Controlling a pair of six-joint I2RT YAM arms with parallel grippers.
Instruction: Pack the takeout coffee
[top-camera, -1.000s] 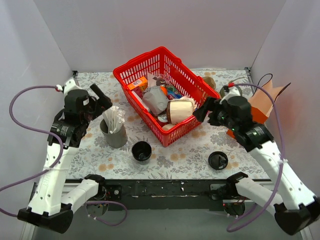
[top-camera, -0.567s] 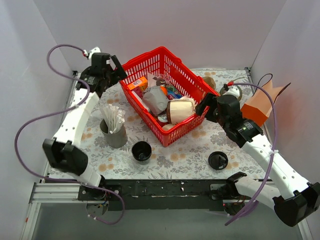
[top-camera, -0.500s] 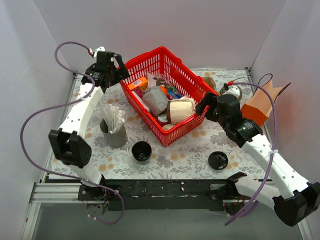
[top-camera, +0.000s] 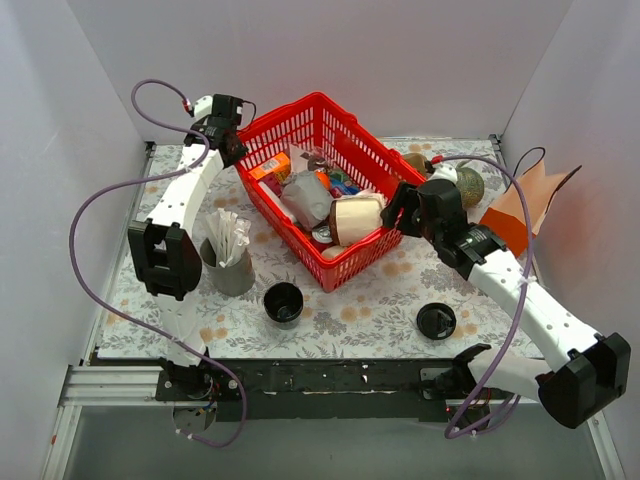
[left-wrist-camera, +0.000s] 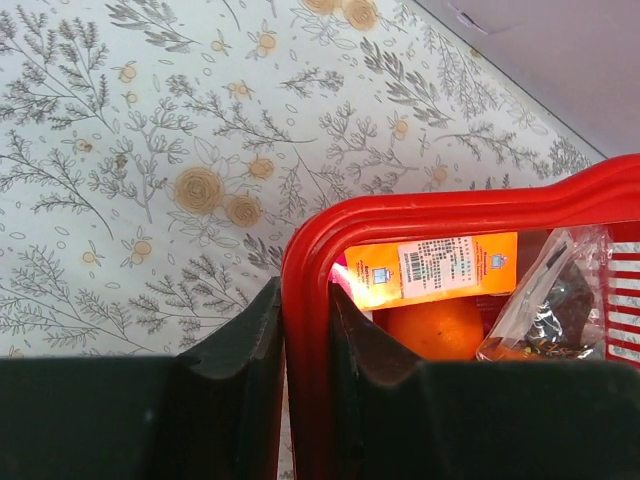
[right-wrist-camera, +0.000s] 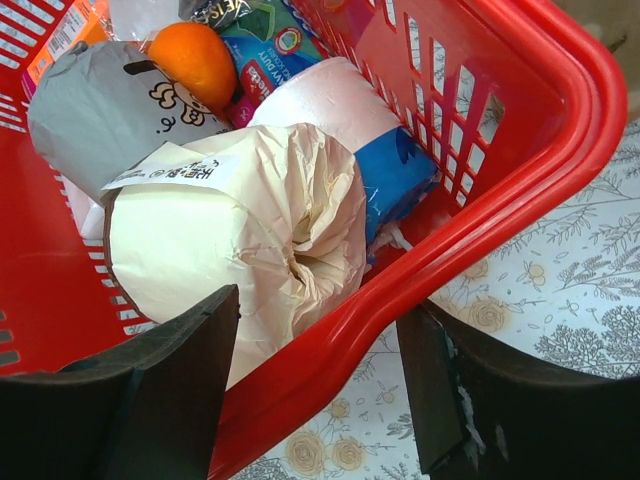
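Cup first: nearest us, close to the front edge of the flowered table (top-camera: 370, 300), we see the small black cup (top-camera: 283, 302). It stands upright and open-topped, outside the basket and apart from both arms. We see the flat black lid (top-camera: 436, 321) well off to its right. The grey cup of white sticks (top-camera: 229, 258) stands just behind it to the left. Farther in, the right claw (top-camera: 399, 215) straddles the near right rim of the red basket (top-camera: 365, 150). Its jaws are wide, one finger inside and one outside, not pinching. At the basket's far left corner, the left claw (top-camera: 233, 147) is clamped narrow on the rim, which sits squeezed between both fingers.
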